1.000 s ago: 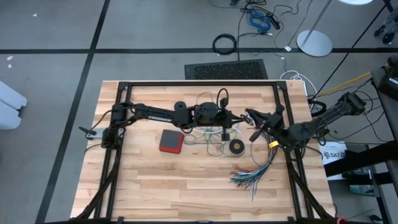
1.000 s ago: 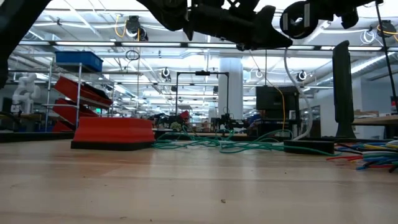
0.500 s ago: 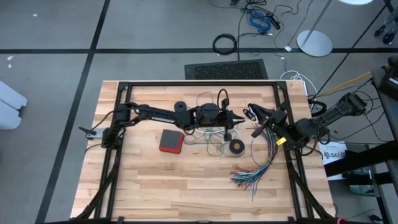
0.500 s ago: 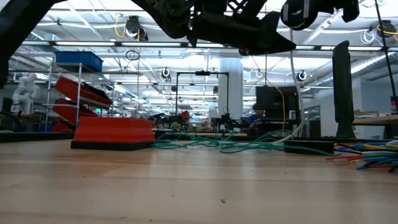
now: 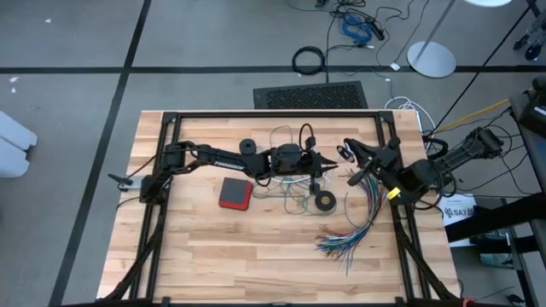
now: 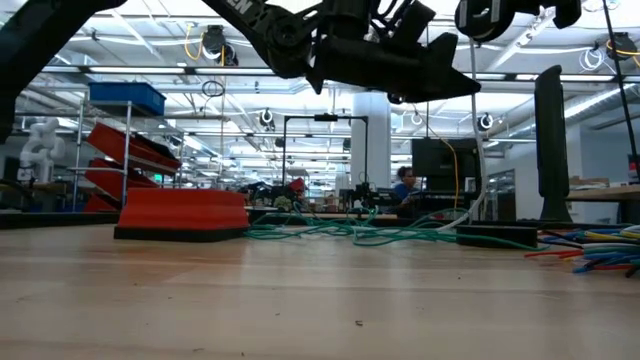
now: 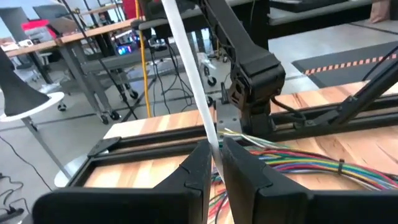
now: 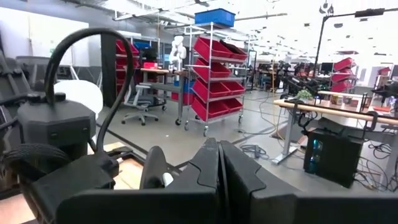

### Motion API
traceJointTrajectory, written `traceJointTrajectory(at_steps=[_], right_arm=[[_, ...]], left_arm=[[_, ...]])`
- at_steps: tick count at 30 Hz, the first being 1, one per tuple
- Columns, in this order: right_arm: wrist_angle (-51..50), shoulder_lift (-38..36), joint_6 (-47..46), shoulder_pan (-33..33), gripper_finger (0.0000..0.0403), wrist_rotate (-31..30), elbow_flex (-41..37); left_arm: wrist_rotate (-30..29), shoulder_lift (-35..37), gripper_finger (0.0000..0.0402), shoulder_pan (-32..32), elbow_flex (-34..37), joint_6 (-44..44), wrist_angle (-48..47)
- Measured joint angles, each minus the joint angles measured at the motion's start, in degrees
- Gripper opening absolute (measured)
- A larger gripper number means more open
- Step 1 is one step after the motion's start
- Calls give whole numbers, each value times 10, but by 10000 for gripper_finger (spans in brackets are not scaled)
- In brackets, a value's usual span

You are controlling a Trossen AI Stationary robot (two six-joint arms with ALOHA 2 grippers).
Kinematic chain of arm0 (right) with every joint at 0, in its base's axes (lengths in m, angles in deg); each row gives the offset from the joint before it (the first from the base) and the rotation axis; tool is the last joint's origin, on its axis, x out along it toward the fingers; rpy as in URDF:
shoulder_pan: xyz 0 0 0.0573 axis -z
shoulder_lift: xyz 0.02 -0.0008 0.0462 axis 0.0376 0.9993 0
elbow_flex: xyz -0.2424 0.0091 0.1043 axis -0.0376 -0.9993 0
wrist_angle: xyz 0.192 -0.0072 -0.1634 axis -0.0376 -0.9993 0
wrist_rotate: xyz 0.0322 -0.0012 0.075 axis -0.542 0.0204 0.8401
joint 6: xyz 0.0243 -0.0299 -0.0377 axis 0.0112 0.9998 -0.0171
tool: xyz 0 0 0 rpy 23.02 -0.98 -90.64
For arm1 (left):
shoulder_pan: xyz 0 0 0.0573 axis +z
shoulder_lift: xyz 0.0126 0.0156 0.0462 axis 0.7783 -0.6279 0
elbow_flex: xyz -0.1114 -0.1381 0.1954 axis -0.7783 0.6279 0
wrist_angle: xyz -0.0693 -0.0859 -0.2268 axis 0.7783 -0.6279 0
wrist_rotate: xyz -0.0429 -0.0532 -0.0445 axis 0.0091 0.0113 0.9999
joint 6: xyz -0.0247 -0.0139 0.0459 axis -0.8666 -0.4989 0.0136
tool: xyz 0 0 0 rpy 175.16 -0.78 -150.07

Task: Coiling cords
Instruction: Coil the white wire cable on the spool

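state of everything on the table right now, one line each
left gripper: raised, fingers slightly open around white cord
white cord: taut, lifted off table
teal-green cord: loose tangle on table
right gripper: raised, fingers shut
red box: flat on table
multicoloured wires: fanned out
black ring: lying flat

I'm looking into a big robotics lab, wire racks with red bins [image 8: 214, 93], workbenches with monitors [image 6: 435, 165], ceiling strip lights, cables on grey floor [image 5: 354, 26]
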Motion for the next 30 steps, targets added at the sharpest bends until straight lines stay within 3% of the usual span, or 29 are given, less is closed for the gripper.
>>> traceJointTrajectory(at_steps=[12,22,30], right_arm=[[37,-1,43,0,0,1,0],[37,-1,43,3,0,3,0],[-18,22,-30,53,0,5,0]], left_arm=[[-11,-25,44,0,0,-17,26],[-19,-27,5,0,0,-17,21],[-56,-28,2,-13,-24,-17,-20]])
